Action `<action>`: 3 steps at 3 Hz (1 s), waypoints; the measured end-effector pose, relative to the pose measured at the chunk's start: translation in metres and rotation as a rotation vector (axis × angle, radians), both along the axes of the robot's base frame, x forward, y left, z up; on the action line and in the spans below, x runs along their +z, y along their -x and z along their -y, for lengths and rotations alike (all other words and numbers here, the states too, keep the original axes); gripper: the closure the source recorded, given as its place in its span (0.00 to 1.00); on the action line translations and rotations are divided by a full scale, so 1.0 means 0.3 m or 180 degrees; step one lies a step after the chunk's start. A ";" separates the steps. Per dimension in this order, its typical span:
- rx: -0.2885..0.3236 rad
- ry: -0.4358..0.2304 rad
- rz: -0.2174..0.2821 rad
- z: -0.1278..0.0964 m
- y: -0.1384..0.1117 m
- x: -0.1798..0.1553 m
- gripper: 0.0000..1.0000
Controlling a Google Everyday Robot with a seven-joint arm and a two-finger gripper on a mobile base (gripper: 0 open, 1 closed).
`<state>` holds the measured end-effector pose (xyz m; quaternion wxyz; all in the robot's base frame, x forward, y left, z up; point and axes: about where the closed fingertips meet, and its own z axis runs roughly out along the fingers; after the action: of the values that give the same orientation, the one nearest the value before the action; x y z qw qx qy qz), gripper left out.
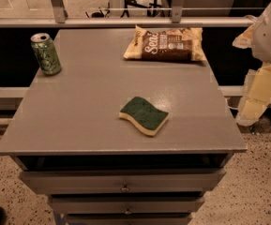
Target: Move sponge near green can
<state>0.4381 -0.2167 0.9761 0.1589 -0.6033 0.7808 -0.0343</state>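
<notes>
The sponge (144,115), dark green on top over pale yellow foam, lies flat on the grey table (79,107), right of centre and towards the front. The green can (46,53) stands upright at the table's far left corner. My gripper (256,97) hangs off the table's right side, beyond the edge and roughly level with the sponge. It holds nothing that I can see and is well apart from the sponge.
A brown-and-yellow snack bag (165,44) lies at the table's far right. The table tops a drawer unit (123,182). A metal rail (125,21) runs behind the far edge. Speckled floor lies on both sides.
</notes>
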 end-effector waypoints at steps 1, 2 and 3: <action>0.0000 0.0000 0.0001 0.000 0.000 0.000 0.00; 0.0002 -0.0187 0.0033 -0.036 -0.029 -0.056 0.00; -0.0028 -0.0454 0.0034 -0.072 -0.089 -0.128 0.00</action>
<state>0.4647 -0.1951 0.9377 0.2054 -0.5868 0.7831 0.0175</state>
